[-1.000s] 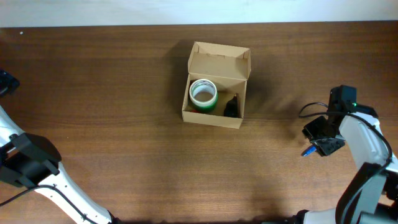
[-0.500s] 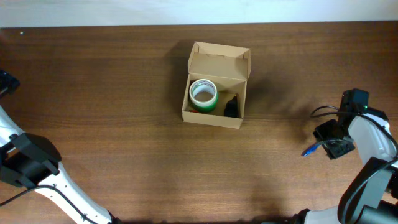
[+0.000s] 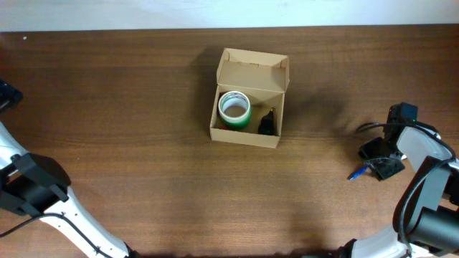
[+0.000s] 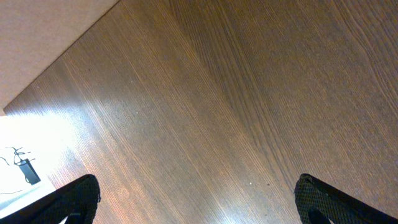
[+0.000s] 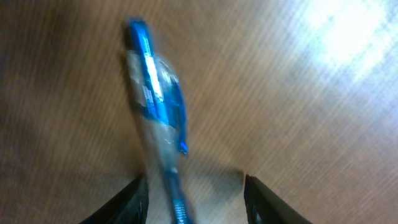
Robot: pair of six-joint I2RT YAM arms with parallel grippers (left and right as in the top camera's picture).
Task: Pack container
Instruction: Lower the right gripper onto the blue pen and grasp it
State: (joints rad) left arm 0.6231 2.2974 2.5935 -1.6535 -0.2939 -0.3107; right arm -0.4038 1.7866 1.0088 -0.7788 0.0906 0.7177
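The container [image 3: 249,107] is a tan cardboard box in the middle of the table, its flap lid standing open at the back. Inside it are a green tape roll [image 3: 234,109] and a small black object [image 3: 266,123]. A blue pen [image 3: 356,173] lies on the table at the right. My right gripper [image 3: 378,166] is just right of the pen. In the right wrist view the right gripper [image 5: 193,186] is open, with the pen [image 5: 154,102] lying between its fingers, nearer the left one. My left gripper [image 4: 196,186] is open and empty over bare wood.
The left arm's base [image 3: 32,186] sits at the front edge of the wooden table [image 3: 143,143]. The table's left edge [image 4: 37,43] shows in the left wrist view. A cable [image 3: 369,127] loops by the right arm.
My right gripper swung right away from the pen, then came back a little toward it. The pen, box and left arm have not moved.
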